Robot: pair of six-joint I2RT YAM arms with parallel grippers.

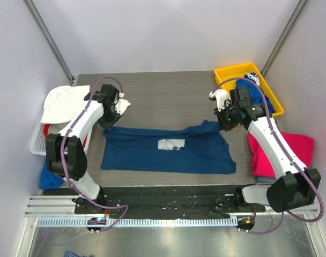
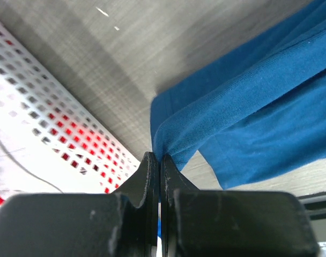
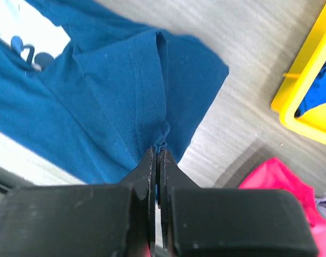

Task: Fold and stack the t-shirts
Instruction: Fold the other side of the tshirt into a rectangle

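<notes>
The navy t-shirt (image 1: 163,152) with its white square print (image 1: 170,144) lies spread across the table's middle. My left gripper (image 1: 108,125) is shut on its far left corner; the left wrist view shows the cloth (image 2: 243,107) pinched at the fingertips (image 2: 158,159). My right gripper (image 1: 223,124) is shut on its far right corner; the right wrist view shows the cloth (image 3: 125,91) bunched at the jaw tips (image 3: 157,152). The magenta-pink t-shirt (image 1: 281,152) lies folded at the right. The royal-blue t-shirt (image 1: 258,96) sits in the yellow bin (image 1: 230,72).
A white perforated basket (image 1: 38,140) holding white cloth (image 1: 61,101) and something red stands at the left edge. A blue cloth (image 1: 47,176) lies below it. A black rail (image 1: 163,195) runs along the near edge.
</notes>
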